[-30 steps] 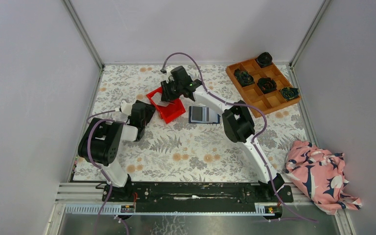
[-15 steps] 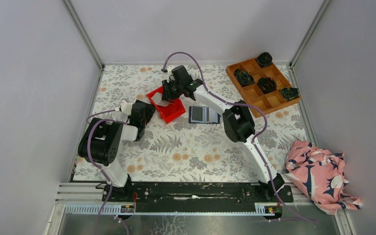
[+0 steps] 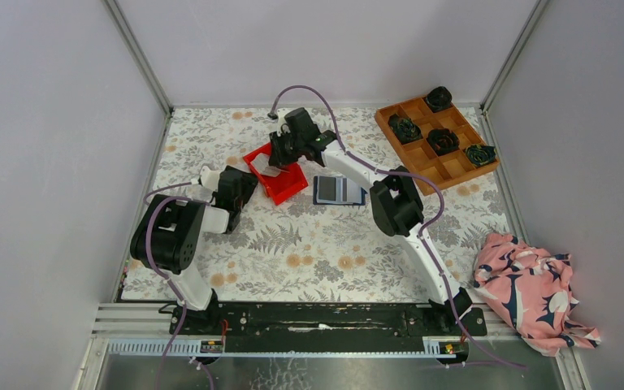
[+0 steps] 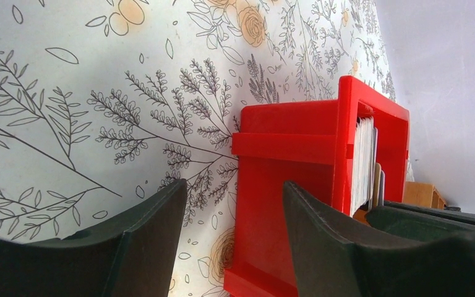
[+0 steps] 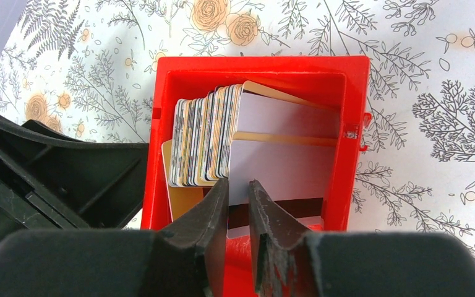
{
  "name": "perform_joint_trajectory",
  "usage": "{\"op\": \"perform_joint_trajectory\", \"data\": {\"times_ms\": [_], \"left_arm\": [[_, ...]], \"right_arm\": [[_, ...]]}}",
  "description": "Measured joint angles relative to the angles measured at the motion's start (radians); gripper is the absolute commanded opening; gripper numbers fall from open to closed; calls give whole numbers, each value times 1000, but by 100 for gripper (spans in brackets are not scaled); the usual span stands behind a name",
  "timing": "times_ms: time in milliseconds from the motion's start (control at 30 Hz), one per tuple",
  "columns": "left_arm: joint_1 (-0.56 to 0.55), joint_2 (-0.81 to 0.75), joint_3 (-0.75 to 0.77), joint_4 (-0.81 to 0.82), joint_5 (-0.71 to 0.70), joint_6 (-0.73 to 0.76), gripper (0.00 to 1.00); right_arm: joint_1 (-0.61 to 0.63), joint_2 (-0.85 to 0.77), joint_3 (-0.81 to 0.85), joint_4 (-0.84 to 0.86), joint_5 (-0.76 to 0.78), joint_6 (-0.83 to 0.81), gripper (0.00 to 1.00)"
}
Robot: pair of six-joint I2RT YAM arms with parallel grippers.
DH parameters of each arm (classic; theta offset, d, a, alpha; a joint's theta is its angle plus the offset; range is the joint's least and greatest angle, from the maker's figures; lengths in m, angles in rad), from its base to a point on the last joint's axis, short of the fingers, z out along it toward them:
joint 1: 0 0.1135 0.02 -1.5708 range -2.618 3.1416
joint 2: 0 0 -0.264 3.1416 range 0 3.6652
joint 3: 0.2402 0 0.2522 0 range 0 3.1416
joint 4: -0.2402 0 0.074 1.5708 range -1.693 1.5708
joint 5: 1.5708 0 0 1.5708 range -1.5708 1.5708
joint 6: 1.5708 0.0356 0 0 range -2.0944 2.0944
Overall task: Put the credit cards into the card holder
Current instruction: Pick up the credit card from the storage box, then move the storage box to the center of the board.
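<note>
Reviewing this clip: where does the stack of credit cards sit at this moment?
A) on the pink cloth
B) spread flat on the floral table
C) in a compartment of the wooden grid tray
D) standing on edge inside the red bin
D: the right wrist view shows the credit cards packed upright inside the red bin, while the card holder lies open on the table beside it.

Cards [image 5: 204,139] in bin [image 5: 260,65]; card holder [image 3: 339,190] just R of bin.

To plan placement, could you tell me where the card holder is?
In the top view, the card holder lies open on the table, just right of the red bin.
</note>
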Motion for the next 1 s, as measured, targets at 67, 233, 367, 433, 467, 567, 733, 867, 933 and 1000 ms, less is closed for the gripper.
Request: {"op": "perform_joint_trajectory", "data": {"times_ms": [67, 233, 367, 433, 467, 567, 733, 867, 933, 1000], "left_arm": [[0, 1, 1, 0, 0, 0, 66], [1, 1, 2, 0, 0, 0, 66], [1, 1, 3, 0, 0, 0, 66], [1, 1, 3, 0, 1, 0, 66], [1, 1, 3, 0, 1, 0, 66], [1, 1, 3, 0, 1, -1, 66], [1, 1, 3, 0, 2, -1, 66], [1, 1, 3, 0, 2, -1, 66], [1, 1, 3, 0, 2, -1, 66], [1, 1, 3, 0, 2, -1, 66]], "right_arm": [[0, -2, 0, 0, 0, 0, 24], [1, -11, -1, -2, -2, 0, 25], [4, -22, -6, -3, -4, 1, 28], [6, -24, -6, -4, -8, 1, 28], [7, -24, -6, -4, -11, 1, 28], [10, -24, -6, -7, -12, 2, 26], [10, -24, -6, -6, -13, 7, 20], [10, -24, -6, -6, -11, 7, 19], [10, -24, -6, -6, -10, 7, 18], [10, -26, -7, -6, -8, 7, 17]]}}
